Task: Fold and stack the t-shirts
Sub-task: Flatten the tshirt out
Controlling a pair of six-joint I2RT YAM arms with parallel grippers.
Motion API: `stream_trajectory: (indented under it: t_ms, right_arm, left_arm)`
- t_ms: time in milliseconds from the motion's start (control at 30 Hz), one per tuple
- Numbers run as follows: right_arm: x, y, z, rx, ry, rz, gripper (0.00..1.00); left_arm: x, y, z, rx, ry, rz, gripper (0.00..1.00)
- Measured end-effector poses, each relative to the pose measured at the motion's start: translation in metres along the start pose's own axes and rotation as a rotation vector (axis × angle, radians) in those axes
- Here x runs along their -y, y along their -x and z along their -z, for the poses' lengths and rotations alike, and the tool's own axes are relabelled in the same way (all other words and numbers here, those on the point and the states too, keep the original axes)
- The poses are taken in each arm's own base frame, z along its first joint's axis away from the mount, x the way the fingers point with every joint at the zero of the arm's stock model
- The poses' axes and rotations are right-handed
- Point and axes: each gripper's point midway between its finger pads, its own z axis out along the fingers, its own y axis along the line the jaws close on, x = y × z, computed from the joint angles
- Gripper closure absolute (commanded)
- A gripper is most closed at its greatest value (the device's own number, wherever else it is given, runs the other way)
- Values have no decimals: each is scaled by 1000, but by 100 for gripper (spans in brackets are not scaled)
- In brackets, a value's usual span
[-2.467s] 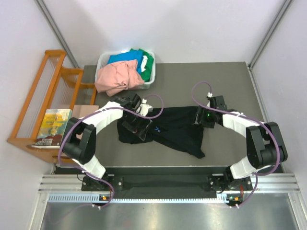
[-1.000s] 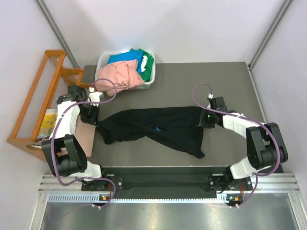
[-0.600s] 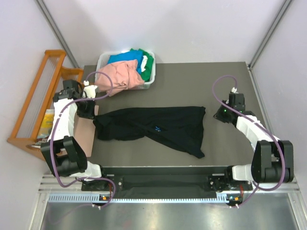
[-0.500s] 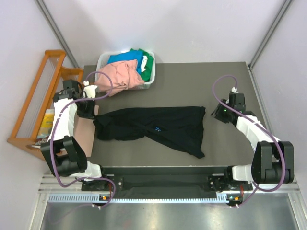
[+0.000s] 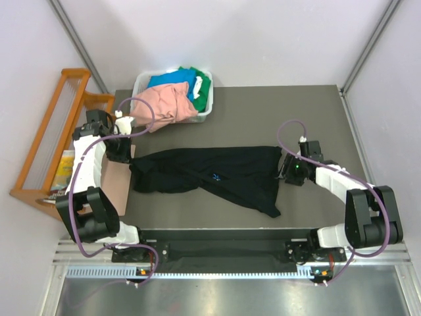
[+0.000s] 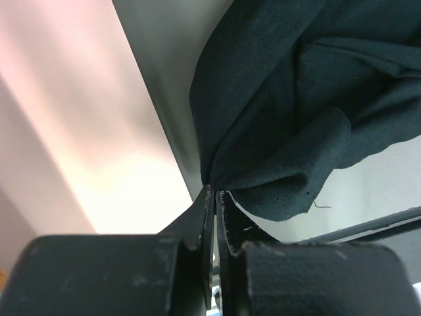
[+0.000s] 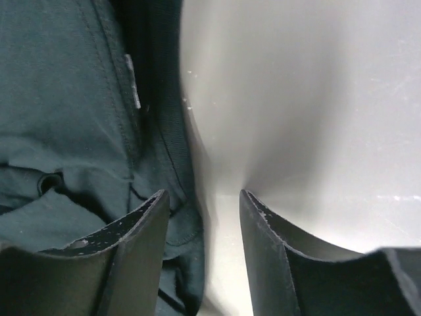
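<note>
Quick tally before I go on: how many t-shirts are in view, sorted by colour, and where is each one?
black t-shirt, stretched out on the table: 1
salmon-pink t-shirt, spilling over the front of the white bin: 1
blue t-shirt, in the bin: 1
green t-shirt, in the bin: 1
Total: 4

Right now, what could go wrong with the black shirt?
The left gripper pinches only a small fold of the black shirt, so a hard pull might slip it free. The right gripper is open at the hem and might close on too little cloth. The shirt lies twisted, so a fold may come out lumpy.
</note>
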Motion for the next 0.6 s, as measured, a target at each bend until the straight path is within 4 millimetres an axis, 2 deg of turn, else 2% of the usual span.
stream_trajectory:
  t_ms: [333,433,533,567,600]
  right_arm:
    - [-12,3,-7,4,57,-5,57]
    - [-19,5,-13,7,86,-1,63]
    - [-30,6,-19,-2,117,10,74]
    - [-33,5,-22,-8,122,12,84]
    - [-37,4,-24,-13,129,19,89]
  left_arm:
    - [3,0,-1,3,-19,1,95]
    - [4,-3,-2,-4,-23,4,95]
    - [5,-5,-3,-10,-26,6,95]
    - [5,-5,-3,-10,-26,6,95]
    - [5,-5,-3,-10,-26,6,95]
